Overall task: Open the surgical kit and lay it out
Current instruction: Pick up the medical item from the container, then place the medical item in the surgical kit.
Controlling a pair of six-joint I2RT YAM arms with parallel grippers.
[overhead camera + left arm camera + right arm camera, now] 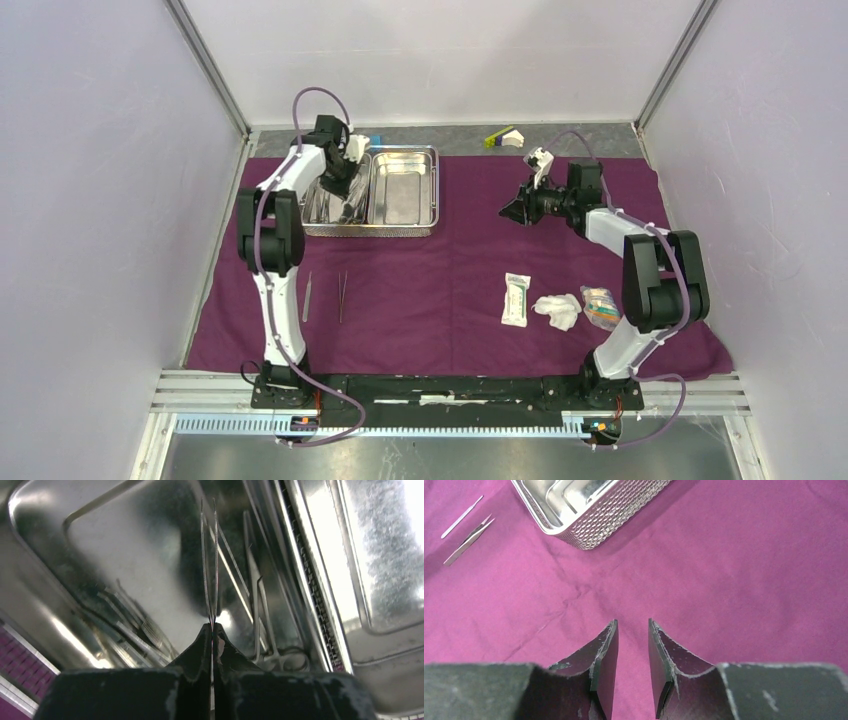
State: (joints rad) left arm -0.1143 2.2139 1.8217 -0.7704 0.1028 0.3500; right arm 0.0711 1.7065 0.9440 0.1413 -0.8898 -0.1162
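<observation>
The dark purple cloth (450,250) lies spread flat over the table, so the opening looks done and the laying-out is partway along. On the cloth's near right, 3 items sit in a row: the white packet (516,299), the white gauze (558,310) and the small clear packet (600,307). On the near left lie 2 slim metal instruments (341,297), side by side but apart. The steel tray (436,190) stands at the far left of the cloth. Its right compartment appears bare, while the left compartment holds more tools, among them ring-handled forceps (280,657). The left gripper (212,630) is down in that left compartment, clamped tight on thin 2-pronged tweezers (209,555). The right gripper (632,625) hovers over bare cloth to the right of the tray, jaws parted with nothing between them. What is left, I judge, is to carry the tweezers and the remaining tools out onto the cloth.
</observation>
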